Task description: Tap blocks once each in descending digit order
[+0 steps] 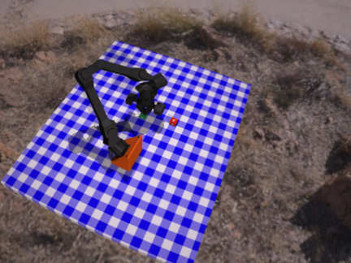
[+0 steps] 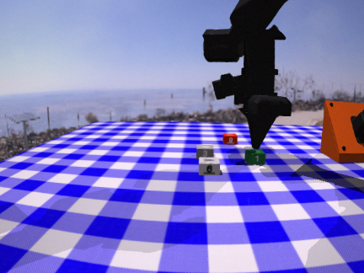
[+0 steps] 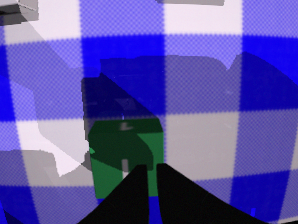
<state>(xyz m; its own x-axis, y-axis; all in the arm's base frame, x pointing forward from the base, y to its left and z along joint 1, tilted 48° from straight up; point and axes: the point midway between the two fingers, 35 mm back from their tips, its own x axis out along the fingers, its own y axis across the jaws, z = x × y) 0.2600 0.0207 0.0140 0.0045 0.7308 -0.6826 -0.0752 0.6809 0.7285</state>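
Note:
My gripper (image 1: 144, 115) (image 2: 255, 147) (image 3: 151, 173) is shut and empty, its tips pointing down with only a thin slit between them. The tips are right over the green block (image 1: 142, 117) (image 2: 255, 157) (image 3: 107, 177), which shows the digit 1; whether they touch it I cannot tell. The red block (image 1: 174, 122) (image 2: 230, 138) shows an underlined 9 and stands apart, farther back in the exterior view. The grey block (image 2: 205, 152) shows a 3. The white block (image 2: 209, 168) shows an underlined 6 and stands in front of it. Grey and white are hidden in the top view.
An orange wedge-shaped base (image 1: 129, 156) (image 2: 342, 131) carries the arm. The blocks stand on a blue and white checked cloth (image 1: 171, 195) (image 2: 105, 219). The arm's shadow falls across the cloth. Part of a greyish block (image 3: 11, 13) shows at the wrist view's top left corner.

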